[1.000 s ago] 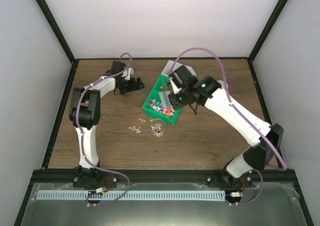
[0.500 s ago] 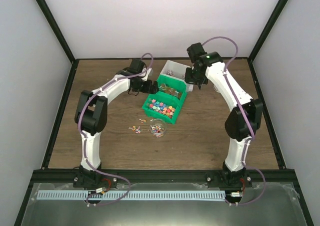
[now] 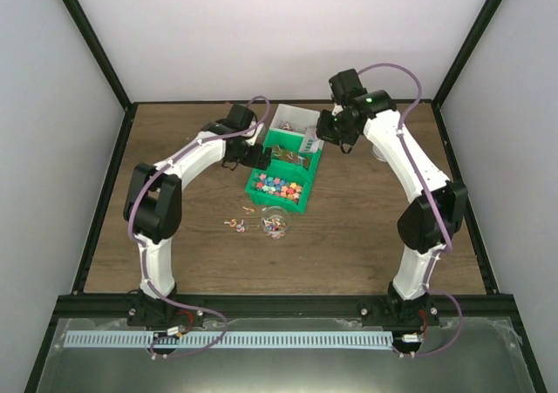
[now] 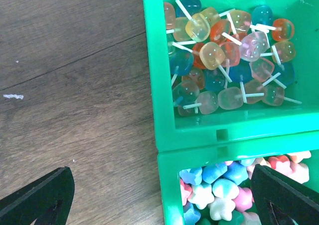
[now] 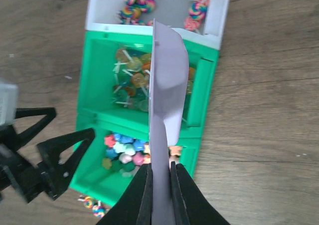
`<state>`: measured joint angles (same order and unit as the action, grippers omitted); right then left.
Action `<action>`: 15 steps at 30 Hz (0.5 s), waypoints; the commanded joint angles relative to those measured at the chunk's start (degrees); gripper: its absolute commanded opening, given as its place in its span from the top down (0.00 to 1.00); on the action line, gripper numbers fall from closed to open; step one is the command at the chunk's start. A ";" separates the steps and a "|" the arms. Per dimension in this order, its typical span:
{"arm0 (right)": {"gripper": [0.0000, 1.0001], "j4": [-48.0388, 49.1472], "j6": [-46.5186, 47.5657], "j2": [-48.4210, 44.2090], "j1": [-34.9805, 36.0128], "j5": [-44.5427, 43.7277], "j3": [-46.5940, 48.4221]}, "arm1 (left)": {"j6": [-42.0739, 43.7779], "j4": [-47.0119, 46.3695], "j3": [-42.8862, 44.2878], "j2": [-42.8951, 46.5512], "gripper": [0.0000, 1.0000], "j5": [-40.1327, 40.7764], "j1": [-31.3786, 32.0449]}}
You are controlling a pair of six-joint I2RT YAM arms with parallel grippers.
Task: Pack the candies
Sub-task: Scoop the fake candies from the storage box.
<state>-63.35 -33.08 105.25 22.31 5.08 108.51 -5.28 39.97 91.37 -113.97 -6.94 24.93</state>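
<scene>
Step, as I read it: scooping. Right gripper (image 5: pixel 159 183) has its jaws clamped narrow on the handle of the scoop (image 5: pixel 167 80). The blade is held above the green bin (image 3: pixel 259 187), pointing down toward the bin.

Left gripper (image 3: pixel 254 157) sits at the bin's left wall with jaws wide. One tip is over bare desk and the other over the near compartment, so they straddle the wall without closing on it. Probably there to brace the bin.

Candies (image 4: pixel 222 191): small star-shaped ones, pink, blue and white, fill the bin's near compartment. A few swirl lollies lie loose on the desk (image 3: pixel 235 224), just left of a clear cup (image 3: pixel 275 222) on the near-edge side of the bin. The cup holds some already. The far compartment has jelly lollies (image 4: pixel 224 50). The white bin (image 5: pixel 102 5) behind it, by the far edge, has swirl lollies.

Whether the scoop carries anything: cannot tell, as the blade is seen from behind.

Next move likely needs the left jaws to close on the wall. Then the scoop tip dips into the star compartment, lifts level and carries over to the cup.

Pose: both arms reach far across the desk, elbows bowed outward, wrists turned in toward the bin. The right wrist is up high with the scoop hanging down, while the left is lower, a little above the desk.
</scene>
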 commanded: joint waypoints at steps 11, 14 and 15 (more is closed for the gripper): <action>0.99 2.97 0.38 0.08 0.14 7.04 -1.32 | 0.93 1.92 -1.91 3.90 0.06 0.99 0.18; 0.99 2.82 1.34 1.39 0.08 6.34 -1.58 | 0.98 1.91 -3.99 4.63 0.08 -0.22 0.19; 0.99 2.69 1.38 1.98 -0.02 6.23 -1.56 | 0.97 1.91 -4.60 4.83 0.09 -0.26 0.21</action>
<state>-60.99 -33.06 104.97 22.31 11.33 106.98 -5.04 40.86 88.97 -111.70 -6.44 24.91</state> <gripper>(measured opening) 0.087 0.925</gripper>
